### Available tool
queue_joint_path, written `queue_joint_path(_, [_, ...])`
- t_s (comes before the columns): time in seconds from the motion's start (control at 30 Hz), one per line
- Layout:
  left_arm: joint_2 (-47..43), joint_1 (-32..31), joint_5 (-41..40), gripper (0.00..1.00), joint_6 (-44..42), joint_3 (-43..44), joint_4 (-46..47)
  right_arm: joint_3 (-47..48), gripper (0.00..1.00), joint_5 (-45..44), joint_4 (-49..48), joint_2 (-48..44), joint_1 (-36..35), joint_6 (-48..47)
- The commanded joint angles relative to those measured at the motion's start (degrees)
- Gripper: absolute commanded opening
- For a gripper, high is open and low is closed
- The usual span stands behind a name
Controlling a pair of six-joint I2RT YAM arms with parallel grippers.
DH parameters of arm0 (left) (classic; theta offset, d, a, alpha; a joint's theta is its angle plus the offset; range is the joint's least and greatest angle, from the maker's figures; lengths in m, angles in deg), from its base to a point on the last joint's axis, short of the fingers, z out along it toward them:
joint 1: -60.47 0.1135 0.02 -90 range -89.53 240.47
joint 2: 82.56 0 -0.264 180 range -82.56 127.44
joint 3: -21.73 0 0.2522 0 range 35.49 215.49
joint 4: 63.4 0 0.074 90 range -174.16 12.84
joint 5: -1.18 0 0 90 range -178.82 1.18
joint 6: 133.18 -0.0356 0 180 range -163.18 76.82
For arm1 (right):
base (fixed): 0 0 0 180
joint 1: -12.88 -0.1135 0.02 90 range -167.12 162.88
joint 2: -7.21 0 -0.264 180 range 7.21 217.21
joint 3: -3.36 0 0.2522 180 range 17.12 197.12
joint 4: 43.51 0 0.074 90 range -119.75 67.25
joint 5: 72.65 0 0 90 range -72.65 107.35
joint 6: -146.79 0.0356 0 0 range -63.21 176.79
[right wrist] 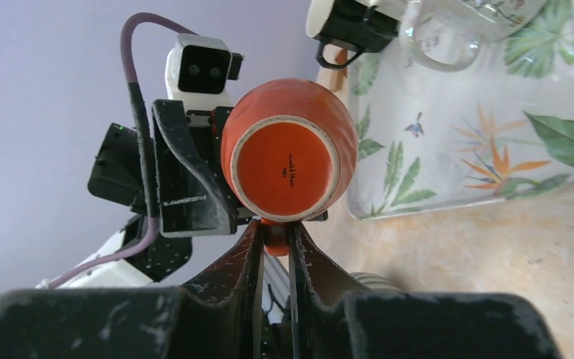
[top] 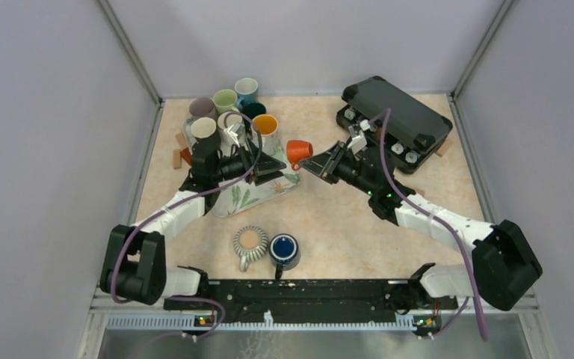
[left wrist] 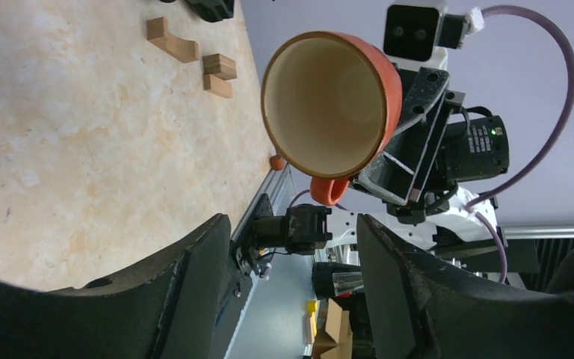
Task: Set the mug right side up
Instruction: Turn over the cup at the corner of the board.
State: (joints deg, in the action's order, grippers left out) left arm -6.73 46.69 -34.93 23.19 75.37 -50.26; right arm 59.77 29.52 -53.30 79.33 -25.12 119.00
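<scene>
The marbled beige table (top: 344, 217) carries one black hard case (top: 396, 120) at the back right and one white tray printed with green leaves (top: 248, 198) on the left, partly under the left arm. Above the table, between the two arms, hangs the single orange glazed mug (top: 299, 152). It lies on its side in the air, its cream-coloured inside facing the left gripper (top: 278, 161) and its flat orange base, with small dark lettering, facing the right gripper (top: 316, 161). The right gripper's jaws are pressed onto the mug's orange handle, pinching it. The left gripper's jaws stand spread just short of the rim, with nothing between them. A cluster of about seven upright mugs (top: 225, 99) stands at the back left, partly hidden by the arm. Two more stand touching near the front edge: one grey-striped mug (top: 250, 244) and one dark blue mug (top: 285, 249). Three small wooden blocks (left wrist: 172, 39) lie near the case.
</scene>
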Motion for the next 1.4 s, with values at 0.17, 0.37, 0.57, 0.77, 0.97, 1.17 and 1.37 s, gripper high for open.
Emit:
queue_joint_path(0.17, [0.80, -2.61, 0.40, 0.63, 7.70, -1.08, 13.12, 0.88, 0.00, 4.07, -15.46, 3.28, 0.40, 5.76])
queue_joint_path(0.37, [1.96, -4.31, -0.22, 0.59, 9.80, -0.75, 15.74, 0.50, 0.00, 3.79, -16.57, 3.10, 0.41, 6.16])
queue_joint_path(0.57, [3.40, -5.26, -0.83, 0.53, 13.18, -0.66, 20.31, 0.08, 0.00, 3.99, -17.21, 3.09, 0.39, 6.43])
queue_joint_path(0.77, [3.77, -5.48, -1.76, 0.48, 15.13, -0.68, 22.76, -0.09, 0.00, 4.27, -17.50, 3.20, 0.42, 6.49])
queue_joint_path(0.97, [4.10, -5.68, -2.31, 0.42, 16.26, -0.10, 24.15, -0.38, 0.00, 4.66, -18.02, 3.50, 0.45, 6.77])
queue_joint_path(1.17, [4.43, -5.81, -2.89, 0.35, 17.34, -0.20, 25.93, -1.11, 0.00, 4.87, -18.85, 3.75, 0.37, 6.95])
queue_joint_path(1.37, [4.93, -6.01, -3.45, 0.29, 18.17, -0.27, 27.32, -1.60, 0.00, 5.04, -19.25, 3.78, 0.37, 7.12])
